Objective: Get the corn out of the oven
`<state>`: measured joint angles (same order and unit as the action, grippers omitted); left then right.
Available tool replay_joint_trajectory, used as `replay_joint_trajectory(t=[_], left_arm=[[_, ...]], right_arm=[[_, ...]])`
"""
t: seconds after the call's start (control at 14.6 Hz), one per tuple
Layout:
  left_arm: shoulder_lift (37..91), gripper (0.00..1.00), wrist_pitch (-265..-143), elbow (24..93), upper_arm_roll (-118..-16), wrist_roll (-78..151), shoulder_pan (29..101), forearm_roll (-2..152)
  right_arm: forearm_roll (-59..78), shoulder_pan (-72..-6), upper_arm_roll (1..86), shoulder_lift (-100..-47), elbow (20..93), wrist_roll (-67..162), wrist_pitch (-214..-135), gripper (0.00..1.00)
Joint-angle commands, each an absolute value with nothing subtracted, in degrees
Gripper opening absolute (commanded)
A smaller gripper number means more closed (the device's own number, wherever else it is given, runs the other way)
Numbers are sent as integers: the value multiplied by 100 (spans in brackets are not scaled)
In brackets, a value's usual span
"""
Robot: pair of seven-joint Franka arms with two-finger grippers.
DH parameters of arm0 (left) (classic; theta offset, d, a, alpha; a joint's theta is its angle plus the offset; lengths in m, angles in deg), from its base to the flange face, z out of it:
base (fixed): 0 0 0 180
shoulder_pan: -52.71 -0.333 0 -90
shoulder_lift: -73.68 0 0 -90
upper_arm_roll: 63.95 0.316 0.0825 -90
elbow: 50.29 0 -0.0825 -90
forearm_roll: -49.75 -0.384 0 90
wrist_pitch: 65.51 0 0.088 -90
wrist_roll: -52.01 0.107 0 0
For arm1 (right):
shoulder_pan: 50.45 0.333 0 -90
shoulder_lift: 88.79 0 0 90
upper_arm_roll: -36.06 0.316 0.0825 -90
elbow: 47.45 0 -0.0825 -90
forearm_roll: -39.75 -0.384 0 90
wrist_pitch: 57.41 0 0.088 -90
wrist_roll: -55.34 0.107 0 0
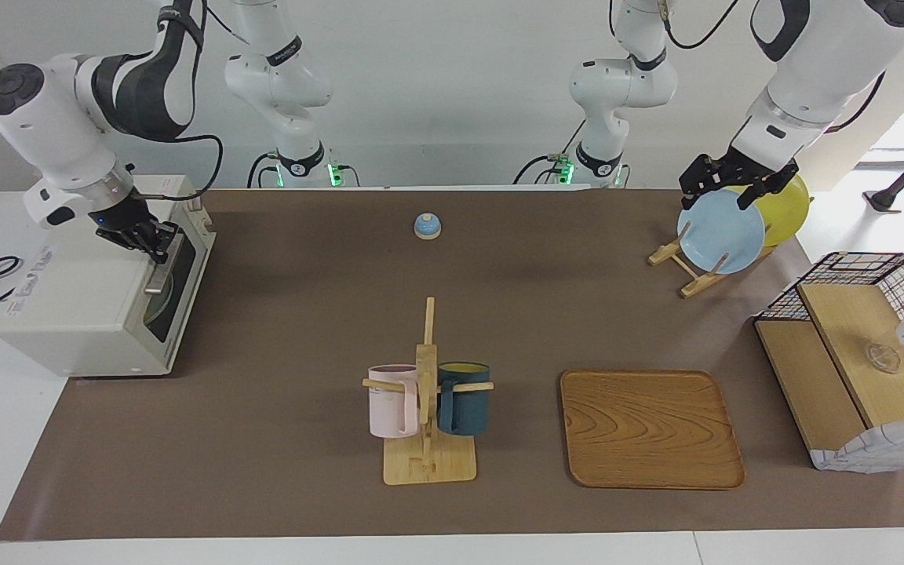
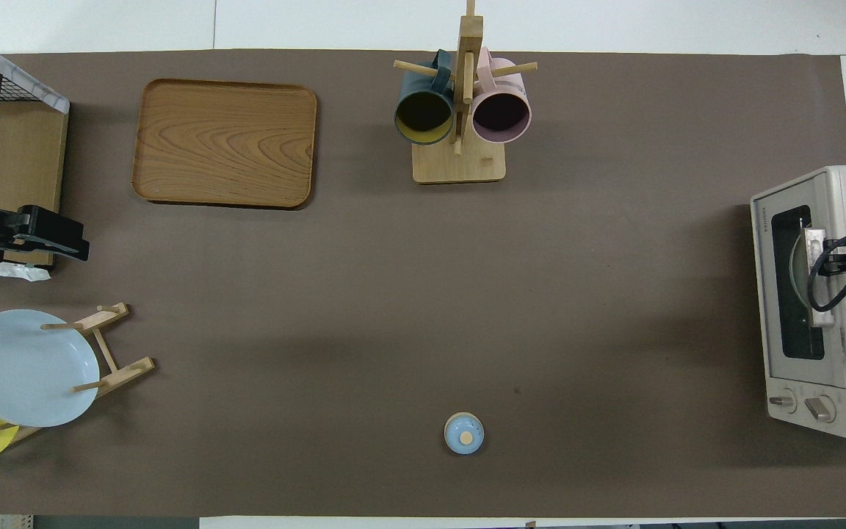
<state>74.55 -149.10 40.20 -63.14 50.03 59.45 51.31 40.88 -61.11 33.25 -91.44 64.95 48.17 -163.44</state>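
Door-opening step: right gripper clamped on oven handle, door closed. Corn unseen, presumably inside. Next: pull handle down. Left gripper waits open over plate rack.

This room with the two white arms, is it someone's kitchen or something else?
Probably a robot lab set up as a mock kitchen, not a home. The oven, mug rack and plate rack stand spread out on a brown mat, and cabled arms are bolted at the table's edge.
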Motion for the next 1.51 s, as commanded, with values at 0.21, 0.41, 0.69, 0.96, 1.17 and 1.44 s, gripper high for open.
replay_joint_trajectory(t=[0.21,0.41,0.69,0.96,1.17,1.44], left_arm=[[7614,100,-15006,4226,-6351,5008,5903,5054],[7614,100,-15006,4226,-6351,5008,5903,5054],[7614,100,-15006,4226,-6351,5016,5903,5054],[7623,100,-15006,4226,-6351,5016,5903,5054],[7614,100,-15006,4226,-6351,5008,5903,5054],[7623,100,-14980,4226,-6342,5016,5903,5054]], right_arm=[[4142,-6240,3377,-9178,6725,4822,-16631,0],[4142,-6240,3377,-9186,6734,4813,-16604,0],[4142,-6240,3377,-9222,6901,4699,-16640,0],[4133,-6196,3386,-9230,6927,4716,-16622,0],[4080,-5960,3395,-9222,7032,4769,-16648,0],[4080,-5792,3395,-9187,7216,4760,-16955,0]])
